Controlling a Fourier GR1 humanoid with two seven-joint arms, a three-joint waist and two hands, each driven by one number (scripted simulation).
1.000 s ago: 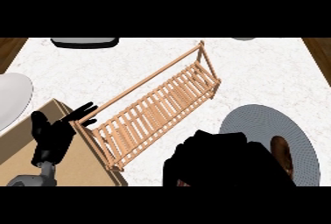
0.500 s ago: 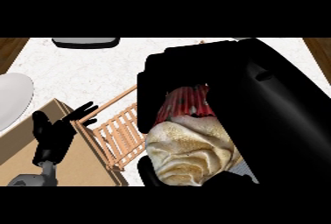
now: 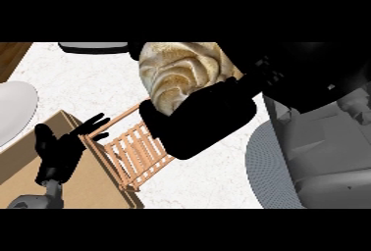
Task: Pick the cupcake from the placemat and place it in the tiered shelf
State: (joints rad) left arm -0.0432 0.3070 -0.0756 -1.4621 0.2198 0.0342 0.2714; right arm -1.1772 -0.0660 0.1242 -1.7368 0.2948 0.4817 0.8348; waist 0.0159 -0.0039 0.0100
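The cupcake (image 3: pixel 177 73), with cream swirled frosting, fills the upper middle of the head view, raised close to the camera. My right hand (image 3: pixel 206 120) is curled round it from below and the right; its grey forearm covers the right side. The wooden slatted tiered shelf (image 3: pixel 138 152) lies on the counter below, mostly hidden behind the hand. The grey round placemat (image 3: pixel 262 169) shows at the right under the forearm. My left hand (image 3: pixel 62 147) rests open at the lower left, fingers up, beside the shelf's near end.
A white plate (image 3: pixel 13 112) sits at the left edge. A tan open box (image 3: pixel 87 186) lies under the left hand. A dark round-cornered, straight-edged object (image 3: pixel 94 47) shows at the top edge. The counter is white marble.
My right hand has lifted the cupcake from the placemat up toward the camera and turned it, so the frosting now sits at the top. The left hand has not moved.
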